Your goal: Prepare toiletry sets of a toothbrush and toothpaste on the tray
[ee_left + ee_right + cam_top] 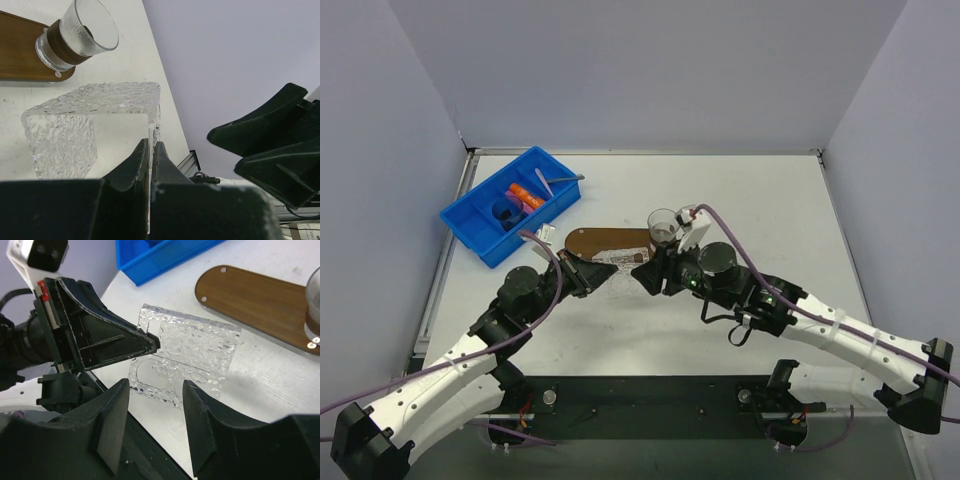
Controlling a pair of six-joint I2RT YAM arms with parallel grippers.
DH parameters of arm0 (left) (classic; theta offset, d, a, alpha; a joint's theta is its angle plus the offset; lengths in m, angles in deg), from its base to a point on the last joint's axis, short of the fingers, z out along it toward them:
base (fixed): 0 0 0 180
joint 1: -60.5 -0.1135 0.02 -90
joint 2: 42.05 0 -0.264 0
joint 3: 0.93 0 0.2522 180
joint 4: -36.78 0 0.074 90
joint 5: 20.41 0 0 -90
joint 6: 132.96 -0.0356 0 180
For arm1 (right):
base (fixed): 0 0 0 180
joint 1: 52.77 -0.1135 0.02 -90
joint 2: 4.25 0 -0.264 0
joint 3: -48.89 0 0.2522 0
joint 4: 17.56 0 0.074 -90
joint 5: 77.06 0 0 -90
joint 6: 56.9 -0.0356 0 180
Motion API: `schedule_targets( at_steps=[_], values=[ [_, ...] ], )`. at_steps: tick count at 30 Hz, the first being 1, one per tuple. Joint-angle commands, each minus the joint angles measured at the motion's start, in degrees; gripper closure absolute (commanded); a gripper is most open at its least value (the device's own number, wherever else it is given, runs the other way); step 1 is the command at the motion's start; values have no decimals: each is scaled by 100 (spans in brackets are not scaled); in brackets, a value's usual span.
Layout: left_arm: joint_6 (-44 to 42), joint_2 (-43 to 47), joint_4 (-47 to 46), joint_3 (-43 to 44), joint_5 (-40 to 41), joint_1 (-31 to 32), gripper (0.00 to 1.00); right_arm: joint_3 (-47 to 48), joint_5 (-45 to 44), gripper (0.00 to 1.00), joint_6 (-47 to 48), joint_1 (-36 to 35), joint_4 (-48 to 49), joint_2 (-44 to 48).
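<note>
My left gripper (151, 145) is shut on the thin wall of a clear textured plastic holder (90, 115), which is held up in the air, well above the table and the dark-brown wooden tray (610, 241). Facing it, my right gripper (156, 390) is open, its fingers apart from the holder (195, 350) and nothing between them. Orange toothpaste tubes (525, 196) lie in the blue bin (480, 235) at the back left, beside thin stick-like toothbrushes (542, 182). On the tray's right end stands a glass cup (663, 225) with a brown band.
The blue bin (150, 255) sits close behind the tray's left end (250, 295). Both wrists crowd the middle of the table, nearly tip to tip. The black base plate (650, 405) runs along the near edge.
</note>
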Motion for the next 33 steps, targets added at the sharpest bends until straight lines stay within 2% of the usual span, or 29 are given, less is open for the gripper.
schedule_targets(
  at_steps=[1, 10, 24, 33],
  values=[
    [9, 6, -240, 285, -15, 22, 100, 380, -485, 59, 50, -326, -195, -553],
    [-9, 85, -135, 241, 38, 22, 100, 539, -863, 68, -205, -502, -512, -976],
    [17, 50, -152, 162, -6, 22, 100, 547, -529, 69, -407, -502, -266, -1520],
    [26, -3, -231, 144, -32, 22, 100, 626, -731, 74, -469, -493, -64, -1749]
  ],
)
